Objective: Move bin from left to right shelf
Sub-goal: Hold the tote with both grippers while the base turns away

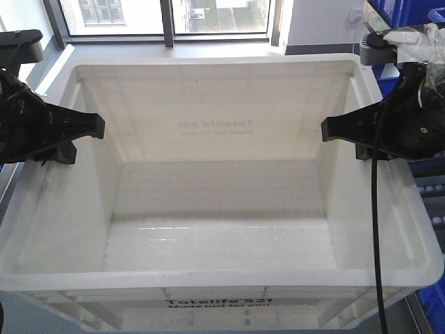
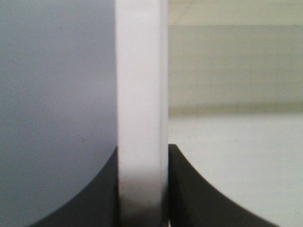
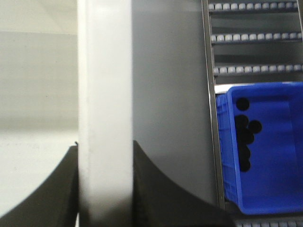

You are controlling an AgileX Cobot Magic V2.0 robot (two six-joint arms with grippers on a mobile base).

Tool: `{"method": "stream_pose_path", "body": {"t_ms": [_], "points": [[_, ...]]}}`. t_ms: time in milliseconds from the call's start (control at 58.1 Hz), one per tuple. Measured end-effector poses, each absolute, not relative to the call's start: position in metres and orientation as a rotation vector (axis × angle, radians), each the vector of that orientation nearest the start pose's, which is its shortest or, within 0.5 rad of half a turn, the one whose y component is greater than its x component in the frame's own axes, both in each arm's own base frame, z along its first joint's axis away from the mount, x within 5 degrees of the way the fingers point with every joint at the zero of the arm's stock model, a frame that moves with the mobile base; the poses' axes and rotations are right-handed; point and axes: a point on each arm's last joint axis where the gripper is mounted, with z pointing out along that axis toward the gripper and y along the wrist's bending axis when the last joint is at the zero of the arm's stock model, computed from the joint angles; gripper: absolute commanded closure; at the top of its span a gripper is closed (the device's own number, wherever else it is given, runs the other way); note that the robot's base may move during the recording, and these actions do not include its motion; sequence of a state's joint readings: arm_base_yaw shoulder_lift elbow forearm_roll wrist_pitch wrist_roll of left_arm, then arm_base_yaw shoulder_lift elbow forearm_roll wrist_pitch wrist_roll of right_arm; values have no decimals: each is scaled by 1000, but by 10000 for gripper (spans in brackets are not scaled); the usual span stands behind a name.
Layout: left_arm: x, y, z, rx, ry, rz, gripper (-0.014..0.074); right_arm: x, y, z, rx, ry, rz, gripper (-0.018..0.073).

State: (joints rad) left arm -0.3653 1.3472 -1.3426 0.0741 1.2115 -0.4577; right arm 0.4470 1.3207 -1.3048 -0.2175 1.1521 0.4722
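Observation:
The large white bin (image 1: 215,275) fills the front view, empty, with black "Totelife 521" print on its near wall. My left gripper (image 1: 85,137) is shut on the bin's left rim (image 2: 141,85), one black finger on each side of it. My right gripper (image 1: 341,138) is shut on the bin's right rim (image 3: 104,71) in the same way. In the right wrist view, the right shelf (image 3: 258,37) shows beyond the bin's outer wall as rows of small white rollers on steel rails.
A dark blue tote (image 3: 267,151) with black parts inside sits on the roller shelf close to the bin's right side. More blue totes (image 1: 410,17) stand at the far right. A window (image 1: 174,14) and grey sill lie behind the bin.

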Motion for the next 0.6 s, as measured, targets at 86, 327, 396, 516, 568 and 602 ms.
{"method": "stream_pose_path", "body": {"t_ms": [86,327,396,516,568,602], "points": [[247,-88,367,-111,2701,-150,603,241,96,368,-18,2608,30,557],[247,-88,367,-111,2701,-150,603,241,96,368,-18,2608,30,557],[247,-88,367,-111,2701,-150,603,241,96,368,-18,2608,30,557],[247,-88,367,-111,2701,-150,603,241,96,368,-18,2609,30,557],[247,-88,367,-111,2701,-150,603,241,96,368,-18,2609,30,557],[247,-88,367,-111,2701,-150,603,241,96,368,-18,2609,30,557]]}}
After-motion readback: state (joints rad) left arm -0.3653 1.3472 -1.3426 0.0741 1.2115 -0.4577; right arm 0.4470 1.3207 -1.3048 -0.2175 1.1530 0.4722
